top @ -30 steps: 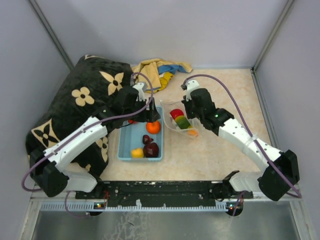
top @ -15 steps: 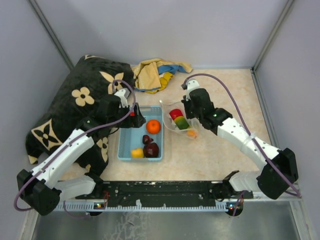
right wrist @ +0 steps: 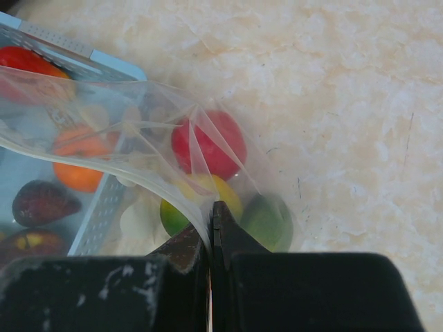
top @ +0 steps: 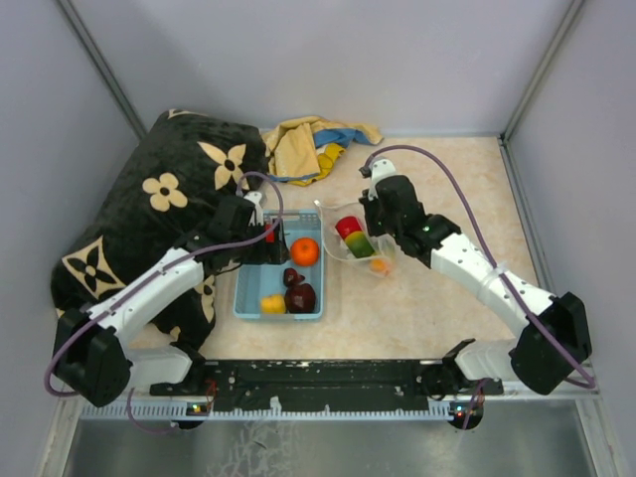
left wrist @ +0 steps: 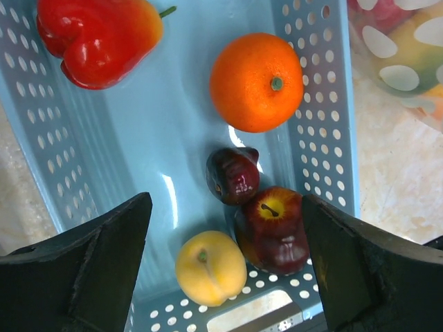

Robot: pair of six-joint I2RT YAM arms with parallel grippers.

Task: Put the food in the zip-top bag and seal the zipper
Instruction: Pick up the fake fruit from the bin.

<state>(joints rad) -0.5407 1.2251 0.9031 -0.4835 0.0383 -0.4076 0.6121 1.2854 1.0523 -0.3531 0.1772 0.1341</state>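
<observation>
The table [top: 447, 199] has a pale beige, marbled top, walled in by grey panels at the back and sides. A big black blanket [top: 149, 209] with cream flower shapes covers its left part. A crumpled yellow and blue cloth [top: 308, 144] lies at the back, touching the blanket's edge. A light-blue perforated basket [top: 243, 298] sits near the middle, its left side a little clear of the blanket. Just right of the basket, a clear bag [top: 338, 248] rests its bottom on the bare top.
</observation>
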